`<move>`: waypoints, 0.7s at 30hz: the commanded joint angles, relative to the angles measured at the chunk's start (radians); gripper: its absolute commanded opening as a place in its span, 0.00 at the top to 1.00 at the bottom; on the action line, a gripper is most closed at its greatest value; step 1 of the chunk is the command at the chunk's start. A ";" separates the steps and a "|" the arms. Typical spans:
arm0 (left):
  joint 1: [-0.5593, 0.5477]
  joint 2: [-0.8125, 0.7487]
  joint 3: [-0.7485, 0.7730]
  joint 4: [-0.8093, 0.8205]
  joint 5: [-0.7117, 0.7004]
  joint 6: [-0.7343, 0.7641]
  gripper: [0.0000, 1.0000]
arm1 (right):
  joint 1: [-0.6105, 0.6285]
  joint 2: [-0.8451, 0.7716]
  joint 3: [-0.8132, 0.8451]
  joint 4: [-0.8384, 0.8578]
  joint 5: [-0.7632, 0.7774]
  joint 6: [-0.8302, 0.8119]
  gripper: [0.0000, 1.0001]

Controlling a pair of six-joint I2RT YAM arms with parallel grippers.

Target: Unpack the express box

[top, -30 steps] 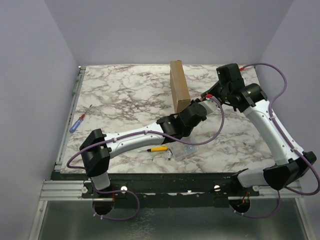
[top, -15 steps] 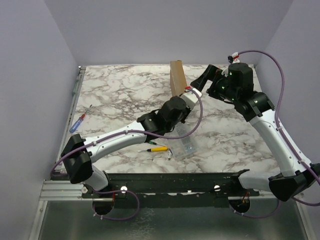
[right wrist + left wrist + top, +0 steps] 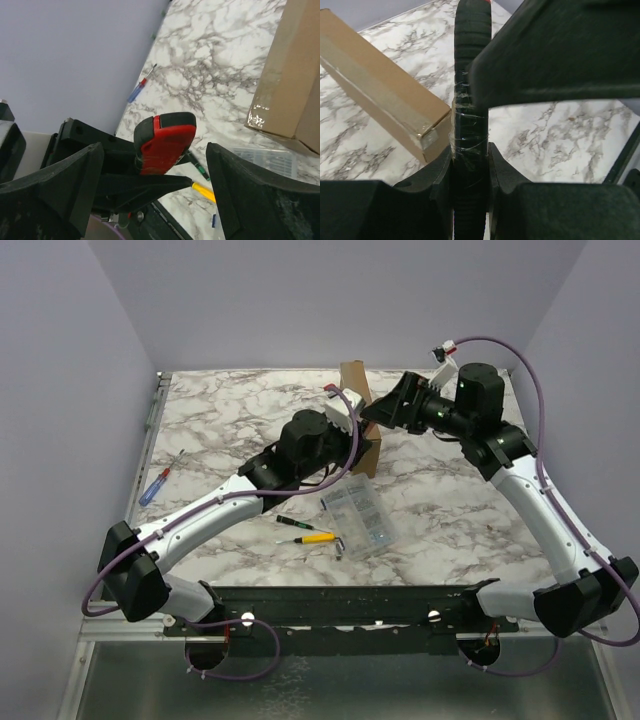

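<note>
Closest to the arms' bases, a yellow screwdriver [image 3: 318, 537] lies flat on the marble surface [image 3: 220, 420]. A small green screwdriver [image 3: 292, 523] lies just beside it. A clear case [image 3: 360, 520] full of little parts lies flat next to them, a bit to the right. Over at the left edge of the surface, well apart from all this, lies a blue and red screwdriver [image 3: 153, 485].

Past the clear case is the left hand [image 3: 469, 175]. It is closed tight around a black and red tool [image 3: 470, 75]. The tool's handle is black with ridges and has clear tape wrapped around it. Its red top sticks up out of the hand.

The express box [image 3: 358, 430] is near the middle of the surface, just behind the clear case. It is plain brown and stands up on one thin side. It looks shut, and shiny tape shows on its near corner. The tool is just beside that corner, but it is hard to tell if they touch.

Farthest back, the right hand [image 3: 155, 150] reaches in from the right. Its fingers [image 3: 75, 185] are spread wide apart and hold nothing. The red top of the tool sits in the gap between them.
</note>
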 commanded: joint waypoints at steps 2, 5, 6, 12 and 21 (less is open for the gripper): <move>0.001 -0.019 -0.019 0.084 0.113 -0.069 1.00 | 0.003 0.031 -0.060 0.115 -0.151 0.090 0.12; 0.002 -0.027 -0.045 0.135 0.130 -0.083 1.00 | 0.004 0.007 -0.089 0.109 -0.110 0.076 0.16; 0.001 -0.025 -0.051 0.143 0.130 -0.089 1.00 | 0.004 -0.003 -0.100 0.115 -0.101 0.081 0.18; 0.003 -0.005 -0.035 0.151 0.155 -0.099 1.00 | 0.004 -0.012 -0.155 0.185 -0.158 0.131 0.29; 0.003 0.012 -0.035 0.172 0.160 -0.108 1.00 | 0.004 0.023 -0.162 0.190 -0.167 0.153 0.44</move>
